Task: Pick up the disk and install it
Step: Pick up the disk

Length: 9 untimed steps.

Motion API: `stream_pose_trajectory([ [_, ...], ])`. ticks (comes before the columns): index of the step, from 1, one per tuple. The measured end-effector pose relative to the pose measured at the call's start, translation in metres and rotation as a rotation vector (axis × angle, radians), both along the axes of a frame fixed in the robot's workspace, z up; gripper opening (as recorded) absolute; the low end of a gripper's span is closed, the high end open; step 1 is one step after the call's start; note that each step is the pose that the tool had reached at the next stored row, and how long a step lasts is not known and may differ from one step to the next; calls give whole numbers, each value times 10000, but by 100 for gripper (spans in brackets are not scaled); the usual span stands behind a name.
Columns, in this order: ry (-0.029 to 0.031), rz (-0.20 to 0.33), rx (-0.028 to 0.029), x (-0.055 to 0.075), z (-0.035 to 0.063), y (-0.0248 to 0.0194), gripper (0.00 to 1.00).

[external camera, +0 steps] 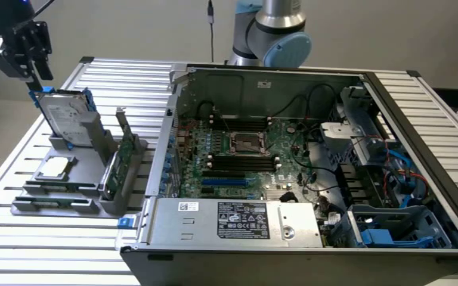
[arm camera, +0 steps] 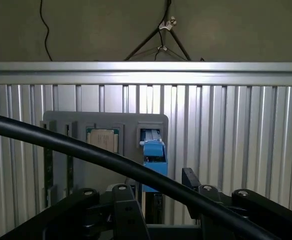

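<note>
Exterior view: tool spread over disk top edge, nothing gripped.
Disk upright in grey rack on slatted worktop, beside PC case; wrist view: its blue rail btw tool's jaws.

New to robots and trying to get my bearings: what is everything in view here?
disk: one, silver-grey with blue rails, upright in the holder
circuit card: one, green, upright in the holder beside the disk
processor chip: one, silver, flat on the holder
holder: one, grey, on the table
computer case: one, dark, open, on the table
motherboard: one, green, inside the computer case
power supply: one, silver, case's near edge
table: one, ribbed silver
robot arm: one, grey and blue, behind the case
gripper: one, black, open, just above the disk
</note>
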<state>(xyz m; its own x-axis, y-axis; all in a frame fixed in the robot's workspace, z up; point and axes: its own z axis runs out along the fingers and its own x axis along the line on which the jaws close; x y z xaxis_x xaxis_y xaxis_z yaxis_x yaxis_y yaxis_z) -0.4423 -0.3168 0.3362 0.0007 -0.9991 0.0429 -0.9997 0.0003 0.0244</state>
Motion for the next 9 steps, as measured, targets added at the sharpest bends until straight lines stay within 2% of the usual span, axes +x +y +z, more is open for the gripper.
stream_pose_trajectory([
  [9, -1, 0, 0, -5, -163, 0, 48],
])
